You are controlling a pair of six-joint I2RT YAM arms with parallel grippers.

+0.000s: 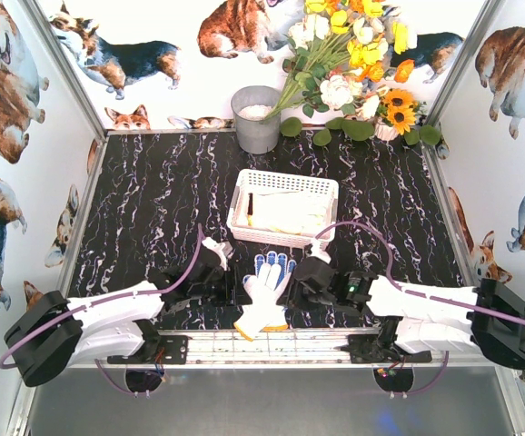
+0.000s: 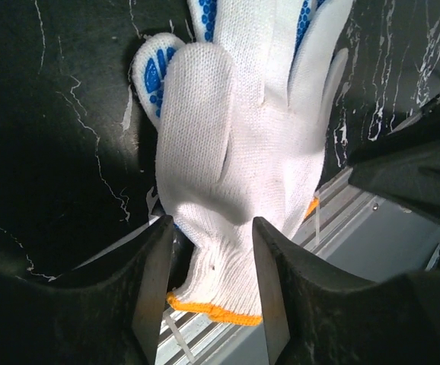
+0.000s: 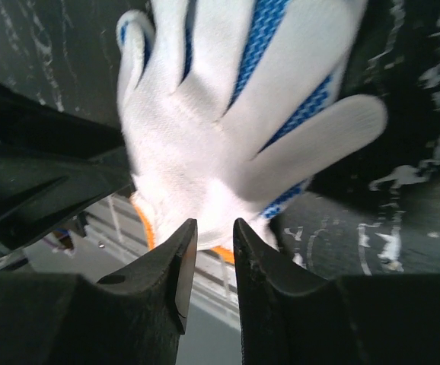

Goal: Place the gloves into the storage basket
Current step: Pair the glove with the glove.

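In the left wrist view the top edge cuts off the fingertips of the glove, and I cannot tell if the left gripper really presses its cuff. The right wrist view shows this glove blurred. From above, I cannot count the pale gloves inside the storage basket.

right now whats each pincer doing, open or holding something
left pincer: open, jaws either side of the glove cuff
right pincer: barely open, nothing between the jaws, glove just beyond the tips
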